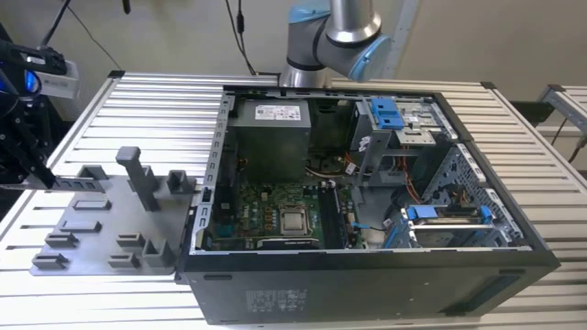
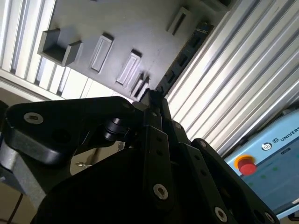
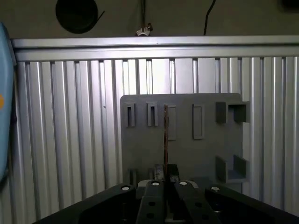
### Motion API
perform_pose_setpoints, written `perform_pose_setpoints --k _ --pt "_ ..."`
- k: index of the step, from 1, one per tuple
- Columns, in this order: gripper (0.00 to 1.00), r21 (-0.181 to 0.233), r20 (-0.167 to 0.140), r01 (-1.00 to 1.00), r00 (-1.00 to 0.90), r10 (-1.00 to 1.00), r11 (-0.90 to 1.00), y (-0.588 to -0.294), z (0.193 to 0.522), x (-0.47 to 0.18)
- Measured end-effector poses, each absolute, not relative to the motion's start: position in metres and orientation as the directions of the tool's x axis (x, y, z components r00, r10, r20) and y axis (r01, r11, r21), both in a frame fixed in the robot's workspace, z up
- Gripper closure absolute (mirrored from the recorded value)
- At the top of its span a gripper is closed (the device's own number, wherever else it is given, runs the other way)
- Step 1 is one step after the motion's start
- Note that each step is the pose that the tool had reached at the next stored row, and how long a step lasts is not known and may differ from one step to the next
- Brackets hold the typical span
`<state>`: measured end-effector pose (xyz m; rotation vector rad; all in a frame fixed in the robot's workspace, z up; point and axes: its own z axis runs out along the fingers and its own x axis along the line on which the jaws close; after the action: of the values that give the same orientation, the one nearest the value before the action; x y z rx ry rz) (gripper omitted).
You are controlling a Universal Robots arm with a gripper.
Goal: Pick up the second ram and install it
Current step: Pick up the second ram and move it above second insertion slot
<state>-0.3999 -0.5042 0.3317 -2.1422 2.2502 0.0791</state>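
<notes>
Evidently, the pickup half of the job is done. The black, link-armed gripper point(image 3: 166, 181) is pressed together on the thin, dark memory stick point(image 3: 165, 135), pinching it by one end so that the rest juts out edge-on ahead of the fingertips in the first wrist view. The stick hangs over the flat grey plastic holder tray point(image 1: 92, 223) at the exterior view's left, and it looks clear of the tray's pockets.

The install is not yet done. The long dark memory slots point(image 1: 332, 206) on the green motherboard point(image 1: 261, 206) lie well apart from the stick, inside the open black computer case point(image 1: 367, 295). I cannot tell whether a first stick already sits there.

Everything rests on a ribbed aluminium table point(image 1: 147, 103). Between stick and slots stand the tray's upright grey post point(image 1: 136, 172) and the case's side wall. Loose white and blue cables point(image 1: 367, 223) lie just beside the slots, and a grey power supply box point(image 1: 271, 144) and blue drive brackets point(image 1: 386, 113) crowd the interior. A pale blue pendant with a red button point(image 2: 246, 164) lies on the table in the second wrist view.
</notes>
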Motion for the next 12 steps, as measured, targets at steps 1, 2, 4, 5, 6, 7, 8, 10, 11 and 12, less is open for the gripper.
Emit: perform_pose_setpoints --k 1,2,4,5,6,7,8,10,11,12 --pt "0.85 0.014 -0.059 -0.999 -0.049 -0.997 0.049 -0.5042 0.3325 -0.3998" --pt "0.85 0.014 -0.059 -0.999 -0.049 -0.997 0.049 -0.5042 0.3331 -0.3998" --pt "0.85 0.014 -0.060 -0.999 -0.049 -0.997 0.049 -0.5042 0.3343 -0.3999" --pt "0.85 0.014 -0.060 -0.999 -0.049 -0.997 0.049 -0.5042 0.3349 -0.3999" --pt "0.85 0.014 -0.059 -0.999 -0.049 -0.997 0.049 -0.5042 0.3356 -0.3999" --pt "0.85 0.014 -0.059 -0.999 -0.049 -0.997 0.049 -0.5042 0.3362 -0.3999" --pt "0.85 0.014 -0.059 -0.999 -0.049 -0.997 0.049 -0.5042 0.3367 -0.3998" --pt "0.85 0.014 -0.059 -0.999 -0.049 -0.997 0.049 -0.5042 0.3377 -0.3999" --pt "0.85 0.014 -0.059 -0.999 -0.049 -0.997 0.049 -0.5042 0.3382 -0.3999" --pt "0.85 0.014 -0.059 -0.999 -0.049 -0.997 0.049 -0.5042 0.3386 -0.3999"
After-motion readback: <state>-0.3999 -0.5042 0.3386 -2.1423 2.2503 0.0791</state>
